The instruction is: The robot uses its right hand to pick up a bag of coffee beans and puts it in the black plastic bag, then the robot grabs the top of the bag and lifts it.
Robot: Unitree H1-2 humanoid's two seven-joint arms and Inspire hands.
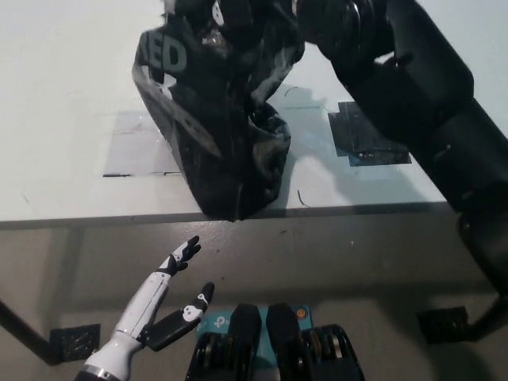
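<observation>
One black plastic bag hangs above the white bench, and our black right hand grips the top of the bag at the upper edge of the view. Our white left hand rests open below the bench edge.

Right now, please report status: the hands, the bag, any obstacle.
Right hand shut on top of black plastic bag, bag hanging above the white table. Left hand open, resting low. No obstacle seen.
</observation>
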